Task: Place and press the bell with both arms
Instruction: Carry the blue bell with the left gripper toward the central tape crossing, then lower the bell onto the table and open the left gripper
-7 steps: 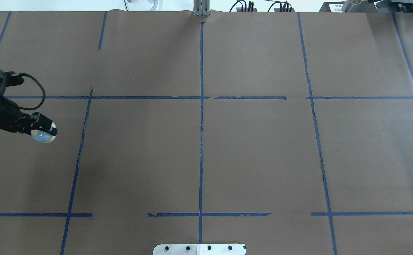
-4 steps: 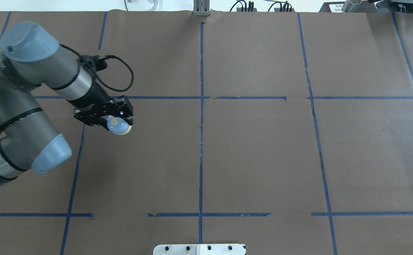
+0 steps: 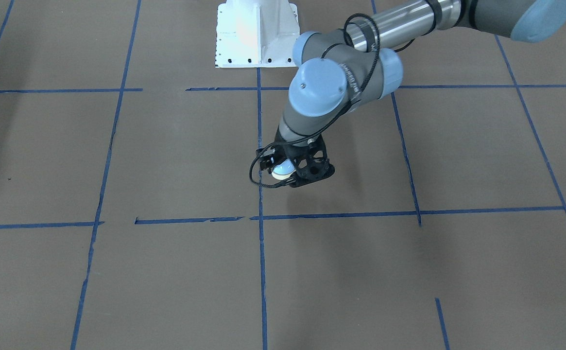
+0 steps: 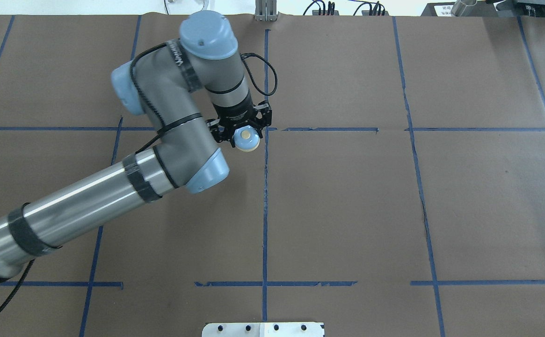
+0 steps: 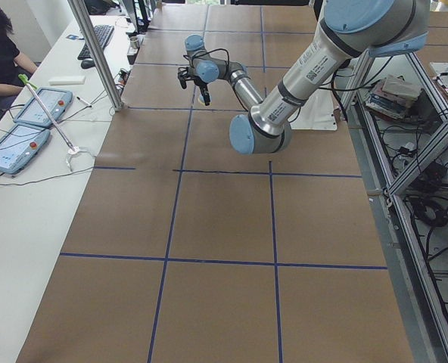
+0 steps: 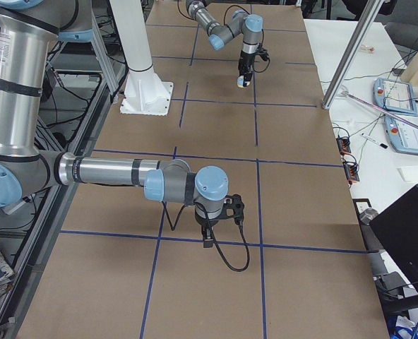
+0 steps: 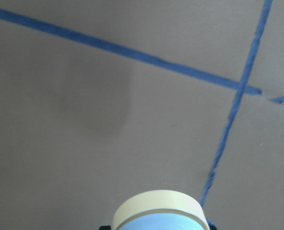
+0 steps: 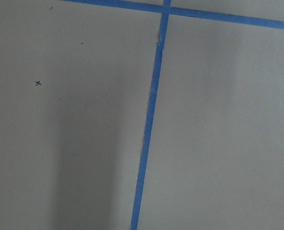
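My left gripper (image 4: 240,133) is shut on the light-blue bell (image 4: 247,140), whose cream button faces up and whose cream base ring sits at its lower edge. It holds the bell a little above the brown table, just left of the crossing of the centre tape line and the far cross line. The front view shows the same gripper (image 3: 295,171) and bell (image 3: 282,170). The left wrist view shows the bell's base ring (image 7: 156,207) at the bottom edge. My right gripper (image 6: 207,240) shows only in the right side view, low over the table. I cannot tell whether it is open or shut.
The white pedestal (image 3: 256,34) stands at the robot's side of the table. A metal plate (image 4: 263,329) lies at the near edge. Blue tape lines grid the brown cover. A person with tablets (image 5: 8,144) sits at the white side table, behind a metal post (image 5: 95,53).
My left arm has swept from the table's left edge to the centre, carrying the bell with it. The gripper has stayed shut on the bell.
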`<state>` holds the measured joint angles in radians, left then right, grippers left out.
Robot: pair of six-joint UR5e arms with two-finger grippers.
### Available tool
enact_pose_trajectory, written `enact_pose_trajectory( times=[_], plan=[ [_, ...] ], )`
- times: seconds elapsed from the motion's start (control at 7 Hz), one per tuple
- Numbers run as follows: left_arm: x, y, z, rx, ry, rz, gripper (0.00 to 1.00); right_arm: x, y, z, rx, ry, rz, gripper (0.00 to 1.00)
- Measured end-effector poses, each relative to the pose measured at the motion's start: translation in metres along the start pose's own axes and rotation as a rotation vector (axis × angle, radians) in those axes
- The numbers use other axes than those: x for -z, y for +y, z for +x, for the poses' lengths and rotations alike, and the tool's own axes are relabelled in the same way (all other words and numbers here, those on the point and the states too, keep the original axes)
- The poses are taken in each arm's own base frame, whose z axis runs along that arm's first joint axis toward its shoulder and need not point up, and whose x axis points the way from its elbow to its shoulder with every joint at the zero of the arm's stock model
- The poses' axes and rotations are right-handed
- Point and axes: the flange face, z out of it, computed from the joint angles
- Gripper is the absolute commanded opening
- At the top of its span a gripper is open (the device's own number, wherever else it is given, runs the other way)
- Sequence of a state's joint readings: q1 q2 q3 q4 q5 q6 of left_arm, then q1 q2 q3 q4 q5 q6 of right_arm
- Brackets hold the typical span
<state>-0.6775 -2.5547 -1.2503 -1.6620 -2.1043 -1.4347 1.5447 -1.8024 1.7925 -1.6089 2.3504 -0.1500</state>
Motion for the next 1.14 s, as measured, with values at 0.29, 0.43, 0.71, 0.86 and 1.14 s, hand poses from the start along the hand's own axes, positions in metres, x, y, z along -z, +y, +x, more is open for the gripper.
enact_pose_trajectory(
  times=[0.29, 0.43, 0.71, 0.86, 1.14],
  plan=[
    [-0.039, -0.036, 0.033, 0.027, 0.001, 0.094, 0.21, -0.001, 0.0, 0.001, -0.001, 0.0, -0.001, 1.0],
    [-0.05, -0.044, 0.04, 0.033, 0.005, 0.111, 0.81, -0.001, 0.0, 0.001, -0.002, 0.0, -0.002, 1.0],
    [-0.056, -0.048, 0.043, 0.035, 0.005, 0.117, 1.0, -0.001, 0.0, 0.001, -0.001, 0.001, -0.002, 1.0],
    [-0.057, -0.047, 0.044, 0.033, 0.004, 0.116, 1.0, -0.001, 0.0, 0.001, 0.001, 0.002, -0.001, 1.0],
    [-0.056, -0.045, 0.045, 0.026, 0.004, 0.111, 1.0, -0.001, 0.0, 0.001, 0.002, 0.002, -0.001, 1.0]
  ],
)
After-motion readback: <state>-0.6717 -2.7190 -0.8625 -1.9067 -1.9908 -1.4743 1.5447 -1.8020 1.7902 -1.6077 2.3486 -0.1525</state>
